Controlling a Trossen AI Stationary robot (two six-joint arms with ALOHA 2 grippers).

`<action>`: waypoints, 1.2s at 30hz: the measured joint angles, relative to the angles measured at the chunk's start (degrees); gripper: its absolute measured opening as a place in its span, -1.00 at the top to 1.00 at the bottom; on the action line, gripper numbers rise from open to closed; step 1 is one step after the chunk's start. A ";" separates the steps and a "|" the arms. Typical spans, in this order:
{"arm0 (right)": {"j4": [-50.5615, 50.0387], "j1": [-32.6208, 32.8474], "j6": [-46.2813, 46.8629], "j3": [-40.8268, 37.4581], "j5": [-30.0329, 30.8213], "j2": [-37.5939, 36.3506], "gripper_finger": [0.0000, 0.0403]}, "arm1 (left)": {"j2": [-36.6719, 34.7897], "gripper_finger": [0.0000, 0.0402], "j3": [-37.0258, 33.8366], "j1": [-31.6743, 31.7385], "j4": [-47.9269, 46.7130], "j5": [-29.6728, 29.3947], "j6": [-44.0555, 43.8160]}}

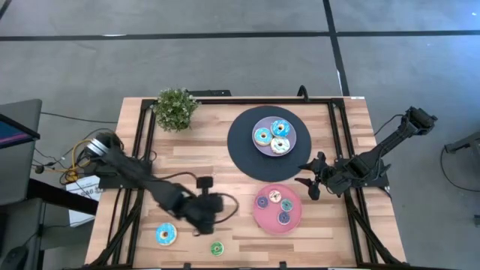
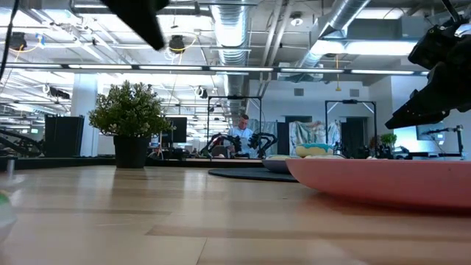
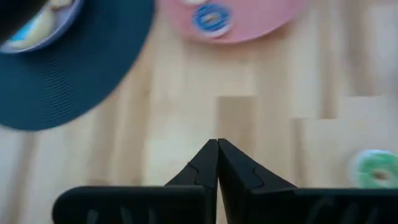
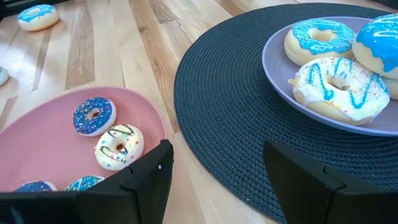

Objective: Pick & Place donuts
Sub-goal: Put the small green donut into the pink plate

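Left hand clenched, empty, over bare worktop nr green donut & blue donut. Right hand released betw. pink plate w/ small donuts & lavender plate.

Both arms are matte black, built of chunky jointed segments. The left gripper has two flat wedge-shaped fingers with small notched steps along their outer edges, mounted on a ribbed black bar. The right gripper has broad angular black fingers
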 joint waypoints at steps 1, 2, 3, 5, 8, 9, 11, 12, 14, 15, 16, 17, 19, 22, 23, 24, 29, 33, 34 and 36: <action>0.00 0.00 0.01 0.00 0.01 0.00 -0.19 | -1.94 1.00 -3.19 -0.99 4.32 -0.02 0.01; 0.00 0.00 0.02 0.00 0.02 0.00 -0.19 | -3.73 1.00 -5.99 -1.87 8.58 -0.04 0.27; -0.01 -0.01 0.01 0.00 0.13 -0.01 -0.19 | -5.40 1.00 -8.46 -2.70 12.46 -0.10 0.92; 0.00 -0.02 0.00 0.00 0.20 -0.02 -0.19 | -7.64 1.00 -12.39 -3.65 18.89 -0.28 1.14; 0.00 0.00 0.00 0.00 0.22 -0.02 -0.19 | -8.11 1.00 -16.24 -4.14 26.12 -0.74 2.17; 0.00 -0.01 0.00 0.00 0.22 0.00 -0.19 | -8.04 0.99 -16.94 -4.14 27.39 -1.11 3.43; 0.02 0.00 0.00 0.00 0.26 -0.02 -0.19 | -7.46 0.95 -17.47 -3.72 29.24 -1.78 4.43; 0.01 -0.02 0.00 0.00 0.32 0.00 -0.19 | -6.92 0.91 -17.49 -3.49 29.17 -2.17 4.51; 0.02 0.00 0.00 0.00 0.96 -0.02 -0.19 | -6.03 0.81 -17.68 -3.13 28.36 -2.94 4.65; 0.00 -0.01 -0.06 -0.01 1.61 0.00 -0.19 | -5.59 0.74 -17.69 -2.96 28.68 -3.03 5.03; 0.02 0.00 -0.30 0.00 2.46 0.00 -0.19 | -5.27 0.67 -17.69 -2.73 29.30 -2.88 5.12; 0.02 -0.02 -0.78 -0.02 3.48 0.00 -0.19 | -4.98 0.59 -17.66 -2.65 29.52 -2.83 5.19; 0.00 -0.05 -1.04 -0.02 5.38 0.00 -0.19 | -4.51 0.43 -17.65 -2.65 29.48 -2.87 5.12; -0.39 -1.49 -1.05 -0.01 5.65 -0.02 -0.15 | -4.47 0.21 -17.65 -2.47 29.69 -3.04 3.93; -0.55 -2.42 -1.05 -0.02 4.69 -0.02 -0.10 | -4.47 0.14 -17.65 -2.37 29.70 -3.06 3.93; -0.48 -3.48 -1.05 -0.02 3.77 -0.02 -0.02 | -4.47 0.08 -17.65 -2.32 29.68 -3.08 3.99; -0.40 -10.66 -3.45 -0.02 -2.15 -0.02 0.75 | -4.47 -0.08 -17.63 -2.12 30.09 -3.30 6.48; 5.26 -16.20 -16.03 -0.04 -9.36 -0.02 0.92 | -4.47 -0.09 -17.63 -1.52 30.17 -3.29 6.75; 6.99 -17.37 -18.75 -0.05 -12.00 -0.02 0.93 | -4.47 -0.09 -17.63 -1.29 30.22 -3.21 6.75; 11.90 -19.64 -23.60 -1.04 -17.00 -0.37 0.98 | -4.47 -0.08 -17.63 -0.87 30.25 -2.86 6.45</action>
